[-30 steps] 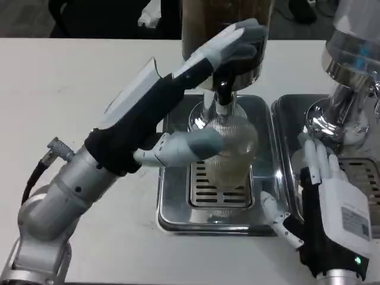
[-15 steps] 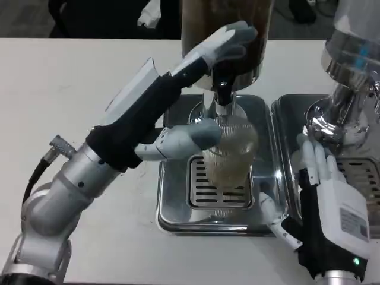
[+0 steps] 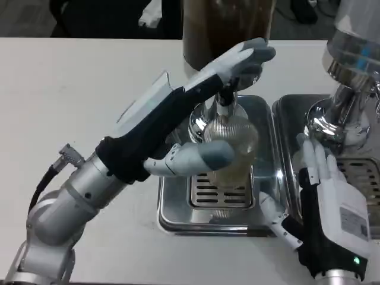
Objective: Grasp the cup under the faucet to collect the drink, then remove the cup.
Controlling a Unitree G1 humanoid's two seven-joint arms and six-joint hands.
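White right hand (image 3: 325,191): nearest of all, it hovers over the seam between the two trays, fingers straight and apart, holding nothing. Best left parked there, out of the pour.

Steel tray (image 3: 176,211): its slotted grate lies well below the left thumb and catches any drip.

Left hand (image 3: 221,101): spread wide above the cup, thumb in front of the cup only in my view, upper fingers reaching over the top towards the faucet. The thumb does not press the cup; whether the hand grips anything I cannot tell.

Cup (image 3: 230,153): clear and ribbed, upright on the grate below the left hand, straight under the spout. It looks partly filled with a pale drink, though the level is hard to read.

Faucet (image 3: 223,100): black lever and chrome neck, just beneath the upper fingers and just above the cup's mouth.

Tank (image 3: 227,28): dark drink container beyond the fingertips.

Step in hand, as I judge it: collecting the drink.

Doing it well: keep the cup upright and centred under the spout; hold the lever only until the level is safely below the rim; then close the thumb and fingers firmly on the ribbed wall before drawing it towards the near edge, low and level.

Risk: thin plastic may buckle if squeezed hard, and a tilt would spill.
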